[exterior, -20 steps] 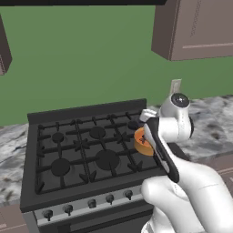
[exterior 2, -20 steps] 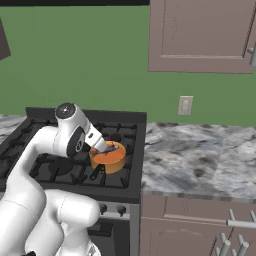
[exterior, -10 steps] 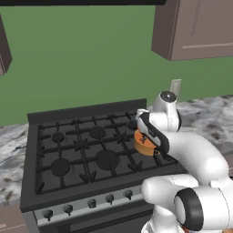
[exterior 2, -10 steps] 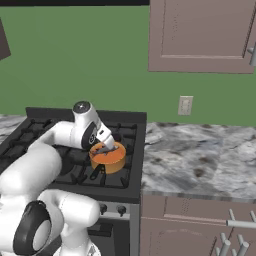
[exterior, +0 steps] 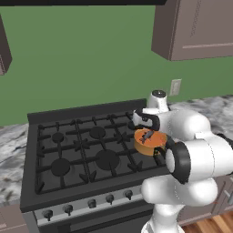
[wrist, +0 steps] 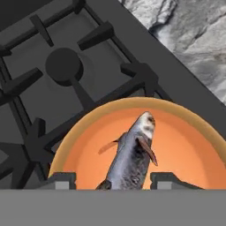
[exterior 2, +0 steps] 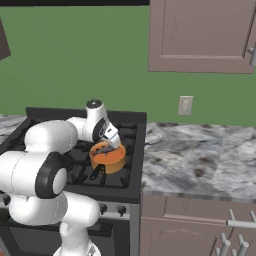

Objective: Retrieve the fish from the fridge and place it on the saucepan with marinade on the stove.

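Hand view looks straight down on the slim dark grey fish point(wrist: 132, 159), which lies inside the short round orange saucepan point(wrist: 185, 132) with its head toward the far rim. The tool point(wrist: 112, 181) hovers just above it, a fingertip on each side of its middle; whether the pads touch the body I cannot tell. The fish looks silvery along its flank, with a reddish-brown fin and a paler belly. The saucepan sits on a grate at the right edge of the black gas stove point(exterior: 77, 150), beside the grey marbled bench point(exterior 2: 200, 160). The step in hand seems to be the release: best to spread the fingers fully, then lift straight up so nothing drags the fish out.
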